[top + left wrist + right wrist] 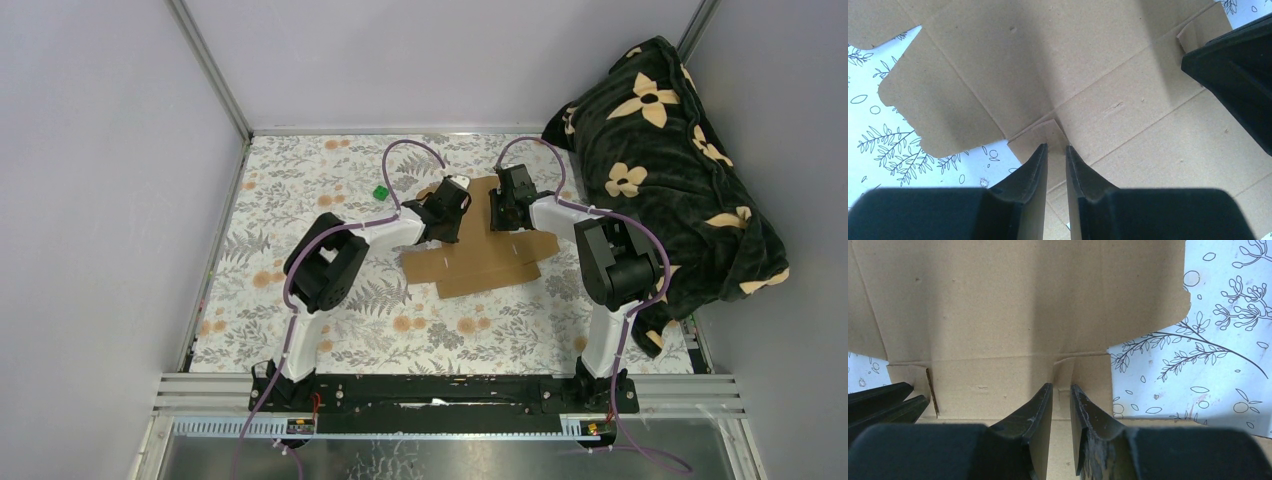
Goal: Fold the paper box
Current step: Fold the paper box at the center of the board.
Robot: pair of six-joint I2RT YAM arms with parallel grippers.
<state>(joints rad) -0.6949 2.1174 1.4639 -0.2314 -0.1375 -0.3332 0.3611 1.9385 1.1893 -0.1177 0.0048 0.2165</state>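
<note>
The paper box (480,262) is a flat brown die-cut cardboard sheet lying in the middle of the floral table. Both grippers point down over its far part, side by side. My left gripper (447,212) (1056,146) has its jaws a narrow gap apart, tips either side of a small tab on the sheet (1098,65). Nothing sits between them. My right gripper (507,212) (1061,386) stands the same way, straddling another small tab of the sheet (998,305). Each wrist view also catches the other gripper, the right one (1238,70) and the left one (878,400).
A tiny green cube (381,192) lies on the table left of the left gripper. A dark blanket with pale flowers (670,170) is heaped along the right side. Grey walls close the table at the back and left.
</note>
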